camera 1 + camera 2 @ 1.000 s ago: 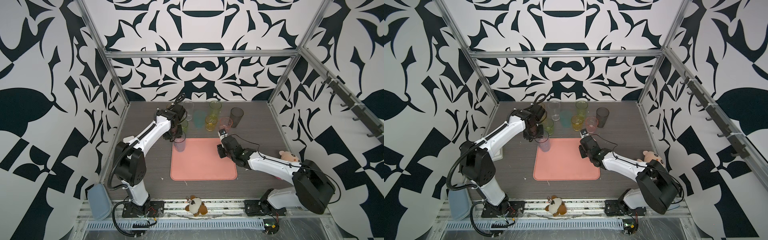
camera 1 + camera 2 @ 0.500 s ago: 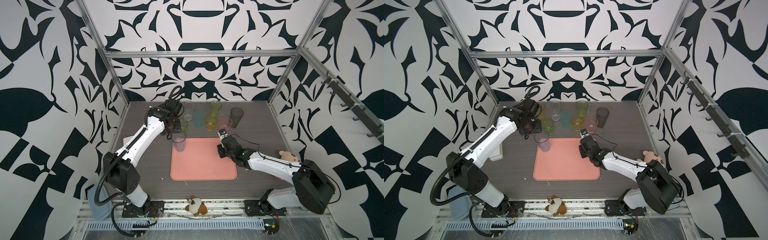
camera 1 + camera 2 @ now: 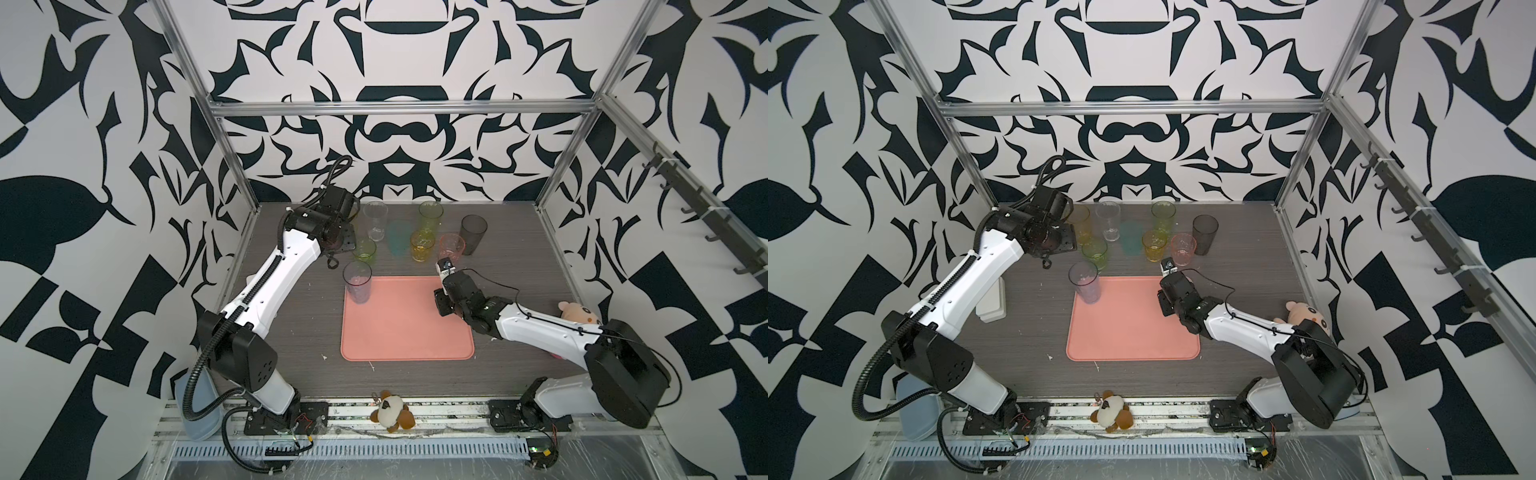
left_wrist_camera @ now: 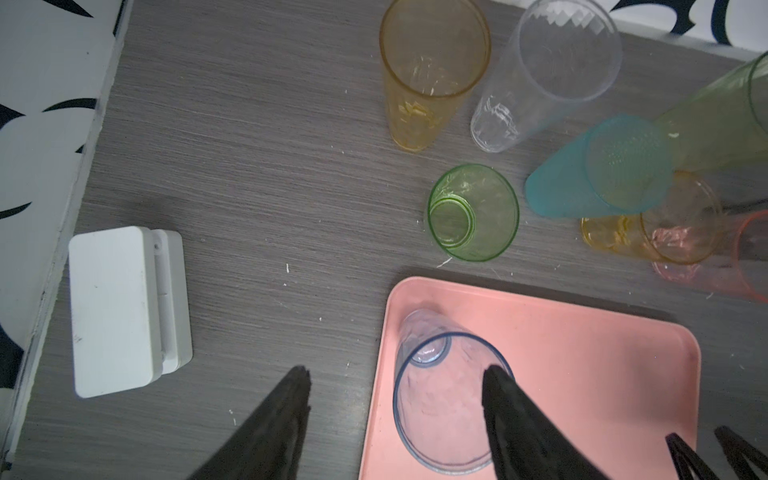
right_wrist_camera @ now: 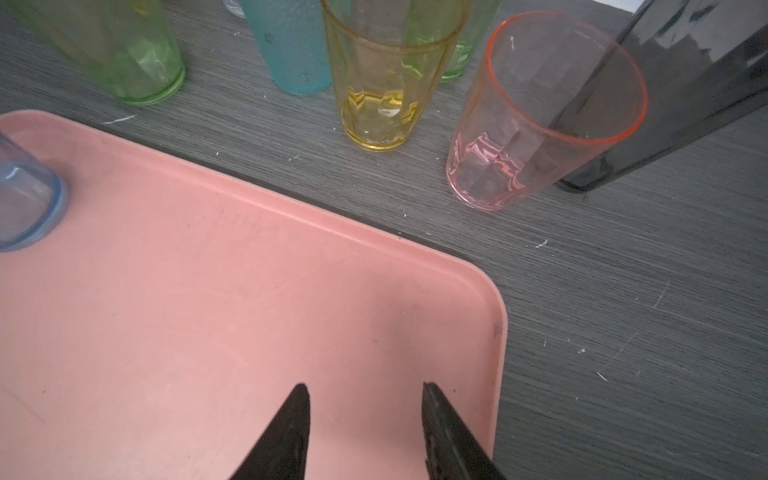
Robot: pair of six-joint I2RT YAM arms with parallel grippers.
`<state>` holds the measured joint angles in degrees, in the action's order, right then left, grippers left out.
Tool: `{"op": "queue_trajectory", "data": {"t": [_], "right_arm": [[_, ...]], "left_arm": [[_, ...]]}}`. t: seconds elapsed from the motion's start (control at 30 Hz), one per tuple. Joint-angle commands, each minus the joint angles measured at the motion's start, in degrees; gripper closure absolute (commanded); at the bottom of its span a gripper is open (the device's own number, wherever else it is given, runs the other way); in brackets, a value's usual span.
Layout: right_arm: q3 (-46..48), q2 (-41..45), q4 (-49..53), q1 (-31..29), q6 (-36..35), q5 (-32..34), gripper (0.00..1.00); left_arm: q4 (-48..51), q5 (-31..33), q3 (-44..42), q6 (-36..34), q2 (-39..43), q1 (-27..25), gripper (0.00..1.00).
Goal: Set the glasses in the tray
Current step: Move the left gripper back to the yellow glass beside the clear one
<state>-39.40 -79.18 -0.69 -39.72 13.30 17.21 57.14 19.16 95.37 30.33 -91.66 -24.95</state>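
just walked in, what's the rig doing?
It is loading glasses onto the pink tray. One is in so far: the blue glass stands upright in the tray's far left corner. The left gripper is open and empty, raised near that corner. The right gripper hovers open and empty over the far right corner. The other eight glasses stand on the table behind the tray.

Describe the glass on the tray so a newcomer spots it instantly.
Find the pink tray in the middle of the table. In its far left corner stands a tall, pale blue glass. It alone stands on the tray; the short green glass just behind it is on bare table.
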Motion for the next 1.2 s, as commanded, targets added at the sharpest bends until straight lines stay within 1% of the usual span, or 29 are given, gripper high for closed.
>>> {"op": "queue_trajectory", "data": {"t": [0.0,0.17,0.3,0.5,0.8,1.17], "right_arm": [[-1.20,1.53,-1.41,0.08,-0.41,0.68,0.52],[-1.28,1.46,-1.35,0.08,-0.39,0.36,0.52],[-1.12,1.74,-1.40,0.07,-0.38,0.52,0.52],[-1.30,1.46,-1.40,0.08,-0.51,0.63,0.52],[-1.41,1.40,-1.16,0.09,-0.55,0.80,0.52],[-1.61,0.95,-0.80,0.08,-0.49,1.95,0.52]], "left_arm": [[-3.64,0.73,2.35,-0.34,0.35,1.59,0.29],[-7.34,-2.87,3.46,-0.09,-2.11,5.06,0.29],[-7.43,-4.00,7.30,-0.09,-6.02,6.86,0.29],[-6.83,-4.40,13.35,-0.02,-12.68,8.11,0.29],[-7.18,-5.77,19.42,1.00,-20.99,10.05,0.29],[-6.70,-6.60,24.51,1.74,-27.72,11.57,0.30]]}}
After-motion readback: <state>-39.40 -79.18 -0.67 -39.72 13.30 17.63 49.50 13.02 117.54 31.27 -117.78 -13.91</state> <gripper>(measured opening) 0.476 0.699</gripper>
